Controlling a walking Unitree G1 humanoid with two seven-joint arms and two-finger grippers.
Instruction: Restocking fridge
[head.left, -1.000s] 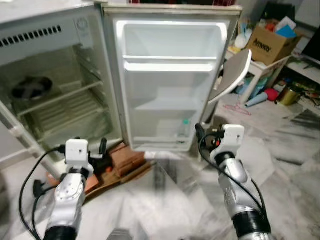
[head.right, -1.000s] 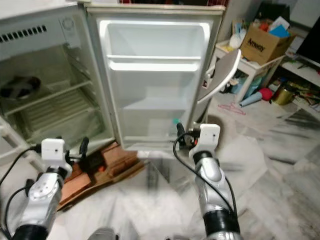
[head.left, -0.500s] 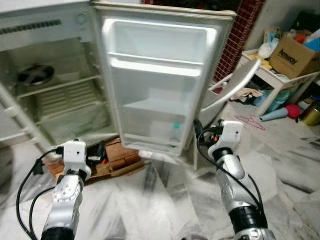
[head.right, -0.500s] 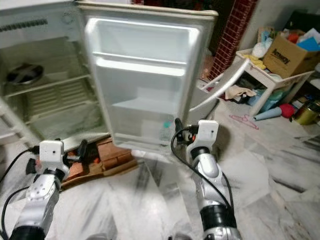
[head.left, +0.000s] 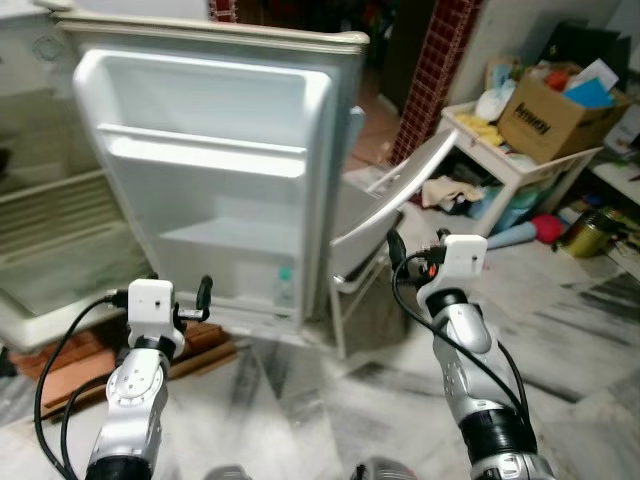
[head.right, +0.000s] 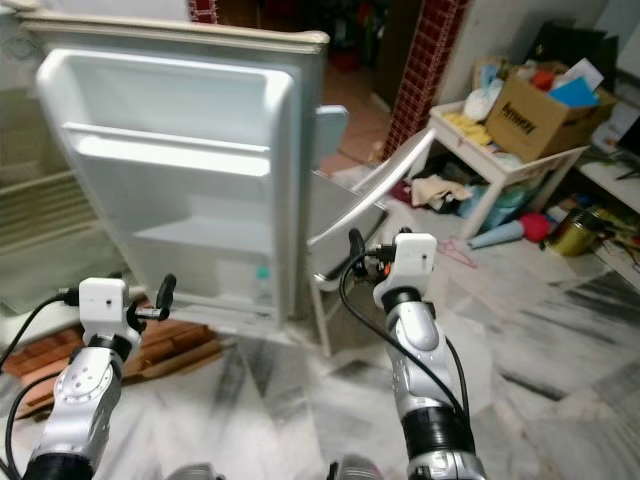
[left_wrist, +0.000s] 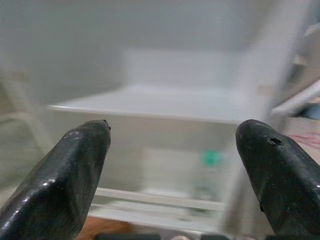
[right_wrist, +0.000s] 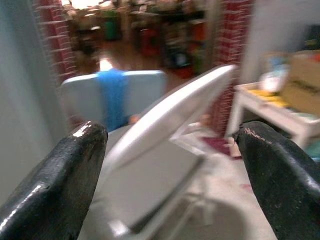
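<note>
My left gripper (left_wrist: 172, 135) hangs with fingers spread and empty, facing the fridge door (head.left: 205, 170), which stands wide open. A green-capped bottle (head.left: 285, 287) sits in the door's bottom shelf. A white chair (head.left: 385, 215) stands just beside the door. My right gripper (right_wrist: 170, 137) is likewise spread and empty. A cardboard box (head.left: 545, 105) rests on a white table (head.left: 520, 175) at far right.

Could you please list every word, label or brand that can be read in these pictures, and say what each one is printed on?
"Amway", partly legible at this size, in dark letters on the side of the cardboard box standing on the white shelf unit.
The bottle with the green cap in the fridge door carries a label too small and blurred to read.
Nothing else legible.
</note>
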